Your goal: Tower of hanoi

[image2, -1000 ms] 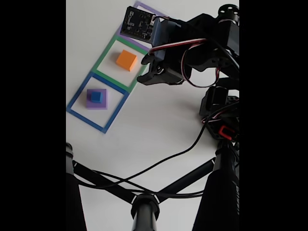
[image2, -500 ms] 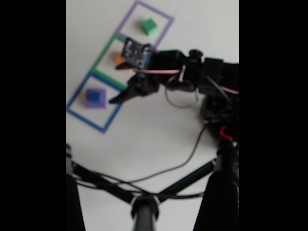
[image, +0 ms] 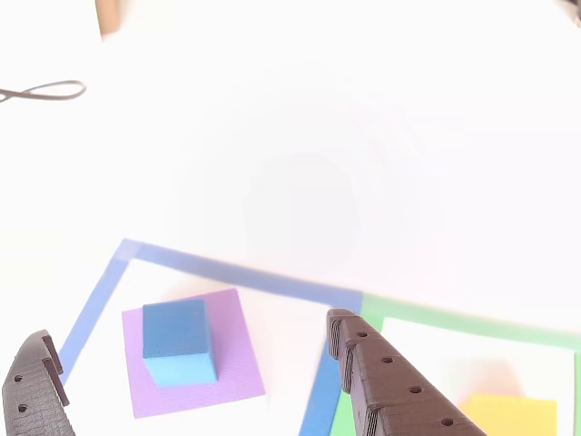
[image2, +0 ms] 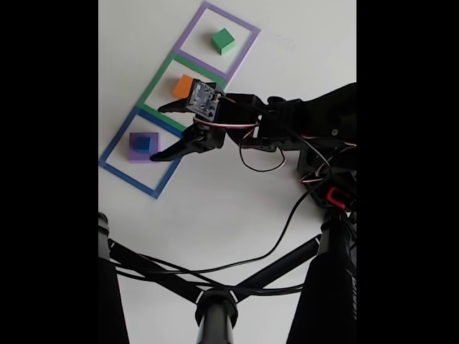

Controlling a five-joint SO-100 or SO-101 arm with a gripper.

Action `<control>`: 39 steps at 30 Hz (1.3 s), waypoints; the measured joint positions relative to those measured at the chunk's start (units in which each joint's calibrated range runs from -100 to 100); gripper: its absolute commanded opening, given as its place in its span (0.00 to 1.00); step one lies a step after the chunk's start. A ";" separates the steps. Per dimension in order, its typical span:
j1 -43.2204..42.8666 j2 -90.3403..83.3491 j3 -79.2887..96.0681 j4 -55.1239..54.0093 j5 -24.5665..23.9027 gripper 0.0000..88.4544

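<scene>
My hand (image2: 158, 131) reaches out over the white table (image2: 237, 193) with its two fingers spread wide apart and nothing between them; in the fixed view one fingertip lies over the green outline (image2: 159, 77) and the other over the edge of the purple slab inside the blue outline (image2: 123, 172). The small blue cube (image2: 144, 143) sits on the pale-purple slab (image2: 134, 153) inside the blue outline, just beside my lower fingertip but apart from it. The orange cube (image2: 182, 86) stands in the green outline, its near corner hidden behind my wrist camera. The green cube (image2: 223, 40) stands alone in the purple outline (image2: 215, 68), well apart. In the other view the blue cube (image: 179, 341) stands skewed on the slab (image: 238, 363) between my fingers (image: 390, 386), the orange cube (image: 508, 416) looks washed-out yellow and is cut off by the bottom edge, and glare bleaches the far table.
</scene>
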 measured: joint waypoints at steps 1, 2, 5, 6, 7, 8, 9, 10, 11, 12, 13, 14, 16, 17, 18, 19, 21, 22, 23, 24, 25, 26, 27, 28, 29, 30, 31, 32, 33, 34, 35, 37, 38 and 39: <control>-0.08 1.60 0.00 -1.93 0.00 0.40; -0.08 3.12 0.00 -3.77 0.00 0.40; -0.08 8.27 0.00 -8.99 0.00 0.40; -0.08 10.13 -0.09 -10.67 0.00 0.40; -0.16 11.82 -0.09 -12.20 0.00 0.40; -0.41 13.59 -0.44 -13.72 0.00 0.40; -0.65 15.28 -0.87 -15.09 0.00 0.40; -0.90 17.05 -1.48 -16.45 0.00 0.40; -1.15 18.66 -1.91 -17.74 0.00 0.39; -1.31 20.18 -2.52 -18.94 0.00 0.39; -1.39 21.70 -3.22 -19.98 0.00 0.39; -1.47 22.96 -3.92 -20.87 0.00 0.39; -1.47 25.58 -5.48 -22.63 0.00 0.39; -1.47 26.76 -6.18 -23.52 0.00 0.39; -1.64 28.03 -6.88 -24.24 0.00 0.39; -1.80 29.30 -7.66 -24.96 0.00 0.39; -2.13 31.32 -8.88 -26.16 0.00 0.39; -2.29 32.25 -9.57 -26.65 0.00 0.39; -2.46 33.09 -10.10 -27.13 0.00 0.39; -2.70 33.69 -10.53 -27.53 0.00 0.39; -2.87 34.36 -10.79 -27.93 0.00 0.39; -3.03 34.70 -11.05 -28.33 0.00 0.39; -3.03 34.95 -11.23 -28.49 0.00 0.39; -3.11 35.04 -11.40 -28.65 0.00 0.39; -3.11 35.12 -11.49 -28.65 0.00 0.39; -3.19 35.12 -11.49 -28.73 0.00 0.39; -3.36 35.12 -11.49 -28.73 0.00 0.39; -3.44 35.12 -11.49 -28.73 0.00 0.39; -3.44 35.54 -11.49 -28.73 0.00 0.38; -3.52 35.80 -11.49 -28.73 0.00 0.38; -3.60 35.88 -11.49 -28.73 0.00 0.38; -3.77 36.05 -11.49 -28.73 0.00 0.38; -3.93 36.05 -11.49 -28.73 0.00 0.38; -3.93 36.05 -11.49 -28.73 0.00 0.38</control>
